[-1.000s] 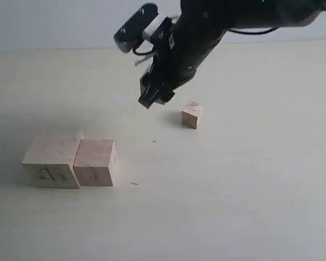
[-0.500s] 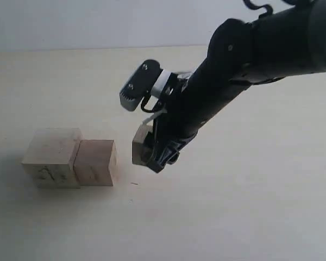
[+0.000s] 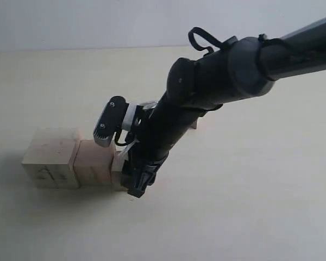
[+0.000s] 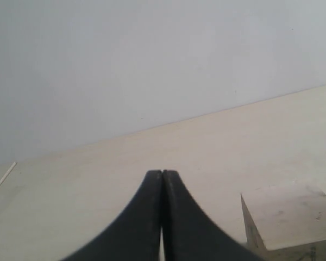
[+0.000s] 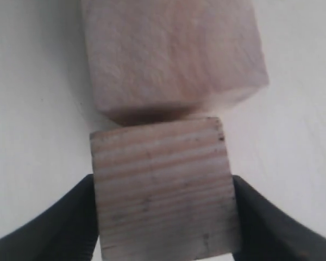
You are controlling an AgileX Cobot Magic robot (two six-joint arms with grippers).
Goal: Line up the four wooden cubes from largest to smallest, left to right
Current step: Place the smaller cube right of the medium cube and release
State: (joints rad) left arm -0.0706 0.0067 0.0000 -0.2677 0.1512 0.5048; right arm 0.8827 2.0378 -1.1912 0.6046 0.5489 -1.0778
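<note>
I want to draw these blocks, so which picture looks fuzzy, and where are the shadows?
Exterior view: even light, with only a faint grey shadow on the table beside the largest cube. Right wrist view: the near cube shows clear grain, the cube beyond it looks fuzzy, and a dark shadow sits between them. Left wrist view: the black left hand has blurry edges.

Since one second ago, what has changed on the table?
The right arm swung down and to the left, carrying the third block to the right end of the row, beside the second block. Its fingers stay closed on it. The big block and the second block did not move.
</note>
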